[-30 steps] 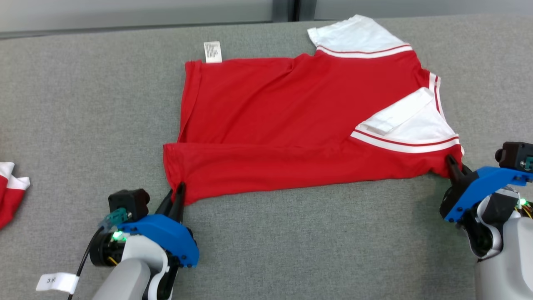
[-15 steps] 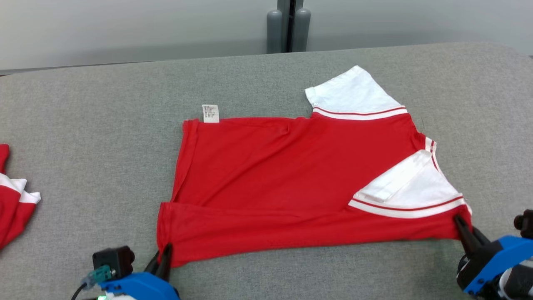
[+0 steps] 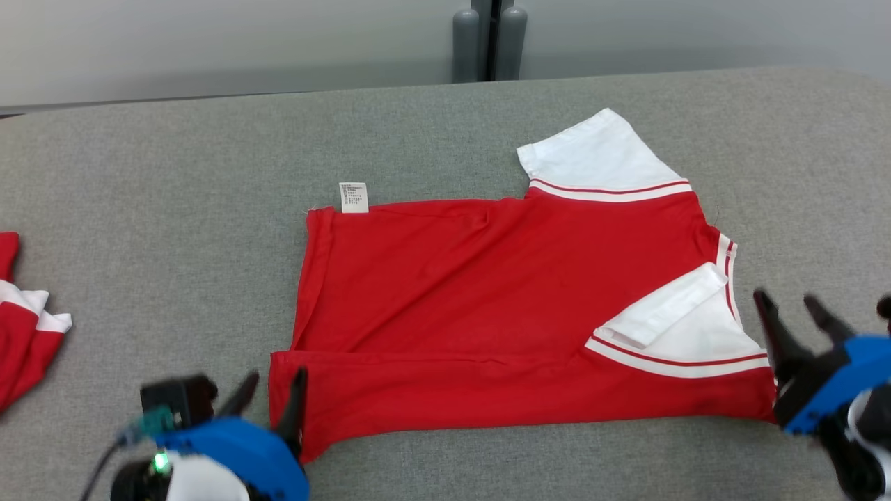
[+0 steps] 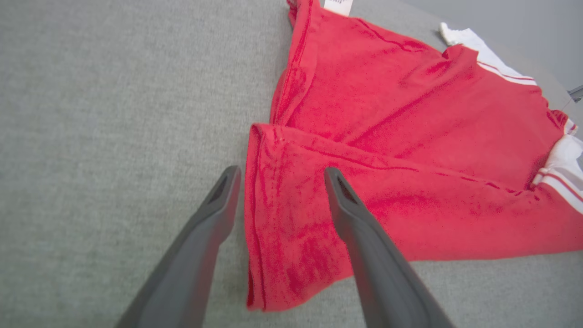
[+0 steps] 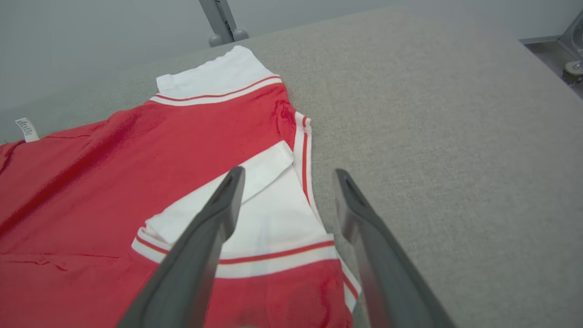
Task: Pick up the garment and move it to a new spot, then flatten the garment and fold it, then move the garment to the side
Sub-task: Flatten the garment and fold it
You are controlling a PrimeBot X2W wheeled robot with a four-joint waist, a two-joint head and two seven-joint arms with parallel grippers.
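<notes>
The garment (image 3: 487, 292) is a red T-shirt with white, red-striped sleeves. It lies spread on the grey table (image 3: 174, 229), its near strip folded over onto the body. My left gripper (image 3: 276, 376) stands open at the garment's near left corner (image 4: 282, 255), one finger over the cloth and the other over the bare table. Over by the folded white sleeve (image 5: 268, 214), my right gripper (image 3: 786, 299) is open just off the garment's right edge. In the right wrist view its fingers (image 5: 289, 172) frame the shirt's collar edge, holding nothing.
A second red and white piece of clothing (image 3: 24, 334) lies at the table's left edge. Two dark posts (image 3: 489, 35) stand behind the table's far edge. Bare grey table surrounds the garment on all sides.
Both grippers were shut on the garment's near corners and have now opened and let go. The right gripper has risen. The head camera tilted up earlier.
</notes>
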